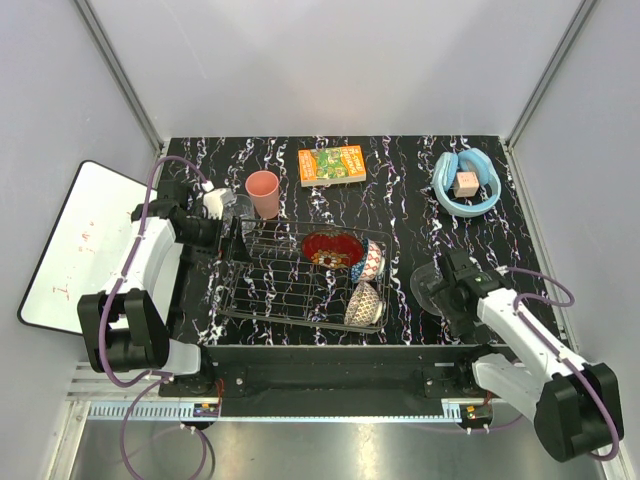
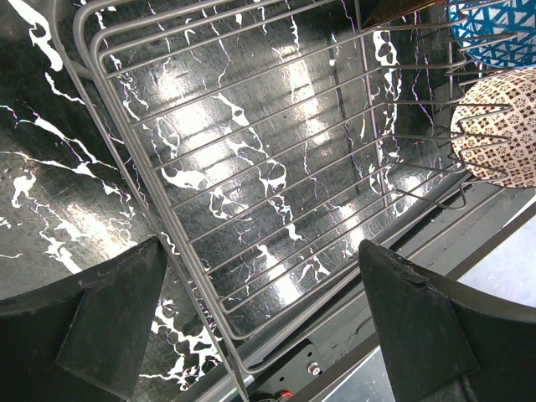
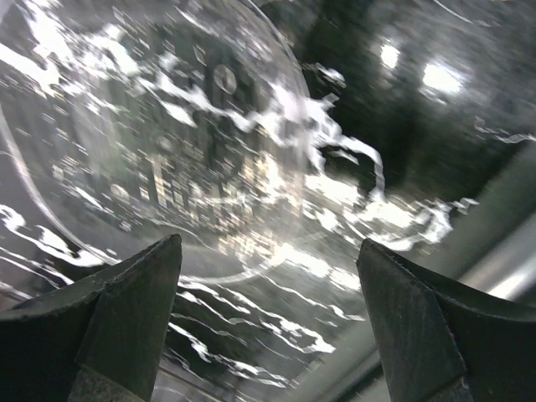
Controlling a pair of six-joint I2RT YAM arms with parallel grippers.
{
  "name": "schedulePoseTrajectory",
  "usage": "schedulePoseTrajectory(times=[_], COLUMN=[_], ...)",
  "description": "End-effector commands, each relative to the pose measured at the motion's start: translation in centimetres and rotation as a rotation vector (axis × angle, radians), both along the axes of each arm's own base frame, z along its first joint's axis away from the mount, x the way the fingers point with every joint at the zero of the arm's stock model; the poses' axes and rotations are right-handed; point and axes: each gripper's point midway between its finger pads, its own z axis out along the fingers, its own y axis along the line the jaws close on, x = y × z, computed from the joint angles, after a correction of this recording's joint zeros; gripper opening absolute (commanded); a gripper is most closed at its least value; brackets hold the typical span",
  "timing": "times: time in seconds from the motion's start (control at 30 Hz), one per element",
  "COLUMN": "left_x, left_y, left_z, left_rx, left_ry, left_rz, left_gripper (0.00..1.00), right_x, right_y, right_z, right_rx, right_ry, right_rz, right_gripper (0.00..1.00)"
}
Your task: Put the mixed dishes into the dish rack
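Headphones [image 1: 478, 205], box [image 1: 332, 165] far back — left tool [image 2: 261, 276] gapes at rack [image 1: 262, 300], right tool [image 3: 268, 251] likewise, seemingly at glass bowl [image 3: 151, 142].

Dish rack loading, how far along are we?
Done: the red bowl, blue patterned bowl and beige patterned bowl sit in the dish rack. In hand: nothing gripped. The right hand is open at the clear glass bowl, and the left hand is open at the rack. Left: that glass bowl and the pink cup, both on the table.
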Motion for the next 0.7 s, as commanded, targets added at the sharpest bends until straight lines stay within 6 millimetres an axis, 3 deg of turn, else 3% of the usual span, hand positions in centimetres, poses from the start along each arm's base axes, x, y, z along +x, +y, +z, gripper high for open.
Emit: schedulePoseTrajectory(times=[0.0,0.1,0.4,0.67], left_x=[0.8,0.8,1.1,0.6], left_y=[-0.2,0.0,0.0,0.5], left_z=[2.0,2.2,2.8,3.1], left_rx=[-0.010,-0.001,0.000,0.036], left_ry=[-0.060,-0.058,-0.054,-0.063], left_rz=[-0.015,-0.014,0.002,-0.007], left_gripper=[0.99,0.99,0.99,0.99], right_x=[2.9,2.5,3.9,5.3], right_y=[-1.0,-1.1,-2.2,-1.7], right_z=[0.3,-1.2,-2.0,-2.7], right_rx=[-0.044,-0.035,-0.109,-0.102], right_ry=[-0.112,-0.097,-0.123,-0.141], right_rz=[-0.100,-0.160,-0.169,-0.162], right_gripper=[0.91,0.88,0.83,0.69])
